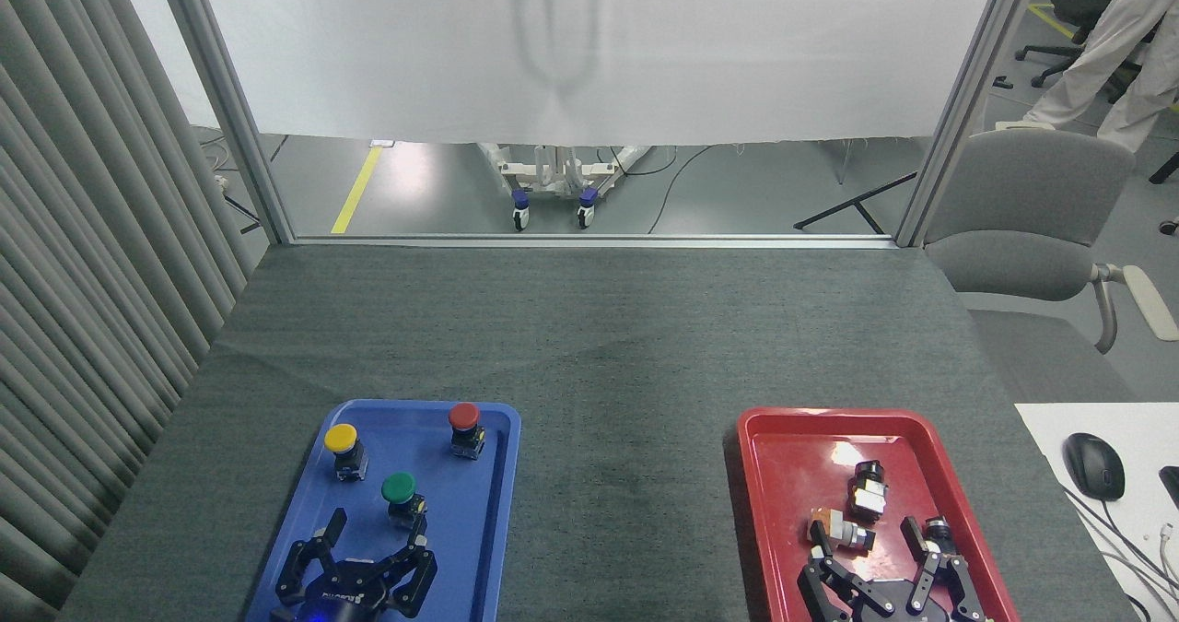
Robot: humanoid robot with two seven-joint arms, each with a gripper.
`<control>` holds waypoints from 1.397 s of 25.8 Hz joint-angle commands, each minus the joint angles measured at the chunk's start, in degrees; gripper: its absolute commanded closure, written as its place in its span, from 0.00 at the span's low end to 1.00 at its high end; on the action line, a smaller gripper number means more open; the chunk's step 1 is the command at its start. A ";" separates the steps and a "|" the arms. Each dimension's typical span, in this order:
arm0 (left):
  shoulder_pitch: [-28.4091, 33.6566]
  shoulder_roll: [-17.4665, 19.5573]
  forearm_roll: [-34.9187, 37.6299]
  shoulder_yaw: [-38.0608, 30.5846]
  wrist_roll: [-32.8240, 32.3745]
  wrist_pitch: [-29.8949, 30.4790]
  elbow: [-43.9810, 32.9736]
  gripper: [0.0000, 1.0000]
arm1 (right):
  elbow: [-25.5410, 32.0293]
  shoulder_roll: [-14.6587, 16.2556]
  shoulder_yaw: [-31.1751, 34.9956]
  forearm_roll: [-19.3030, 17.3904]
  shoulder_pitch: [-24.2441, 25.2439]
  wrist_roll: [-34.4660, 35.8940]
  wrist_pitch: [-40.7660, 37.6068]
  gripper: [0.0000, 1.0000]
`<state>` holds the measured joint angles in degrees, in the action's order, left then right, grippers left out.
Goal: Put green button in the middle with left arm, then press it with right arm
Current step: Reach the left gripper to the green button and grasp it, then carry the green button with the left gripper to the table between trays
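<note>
Hovering L hand (373, 548) – spread, nr green button (399, 488)

A blue tray (493, 475) lies on the desk (589, 327) at the near left, holding a yellow button (342, 448) and a red button (464, 428). A red tray (792, 475) at the near right holds three small switch parts (866, 488). A mouse (1093, 464) sits on a white surface at far right. A grey chair (1022, 226) stands beyond the desk's right corner, with a person's legs (1105, 60) behind it. Pleated curtains (83, 263) hang left.

Green button (399, 487) upright in blue tray (488, 511); left gripper (373, 532) spread just below.
</note>
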<state>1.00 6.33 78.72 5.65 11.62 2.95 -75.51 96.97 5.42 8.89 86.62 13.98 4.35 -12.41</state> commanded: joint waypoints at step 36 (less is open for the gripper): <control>-12.34 -1.85 -0.06 7.00 0.33 14.36 3.44 1.00 | -2.05 0.03 -0.01 0.12 -1.59 -0.13 0.10 0.00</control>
<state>-8.27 6.59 78.44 8.56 11.91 16.36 -70.80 94.94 5.38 8.91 86.74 12.45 4.26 -12.30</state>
